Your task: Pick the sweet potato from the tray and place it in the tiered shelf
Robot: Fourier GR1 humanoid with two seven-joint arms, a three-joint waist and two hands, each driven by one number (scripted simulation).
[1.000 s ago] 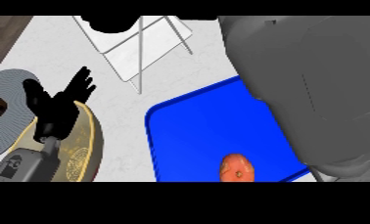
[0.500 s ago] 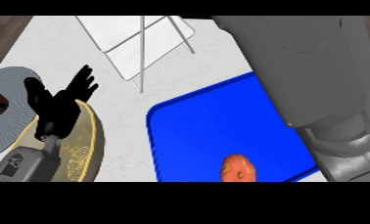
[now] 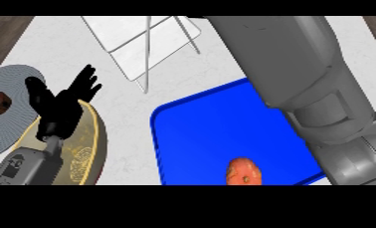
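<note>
No legible text anywhere

Left hand resting open, right forearm across the view

The left hand (image 3: 62, 103) shows at the left, fingers spread upward; the grey right forearm (image 3: 301, 82) runs along the right side, its hand unseen.

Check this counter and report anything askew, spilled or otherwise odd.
Nothing is spilled or damaged. The sweet potato lies on the blue tray, at its near edge. The wire tiered shelf sits beyond it. One oddity: the right forearm crosses the tray's right side, its hand out of view. The left hand rests open.

Sweet potato (image 3: 244, 172) lies on blue tray (image 3: 198, 132).
</note>
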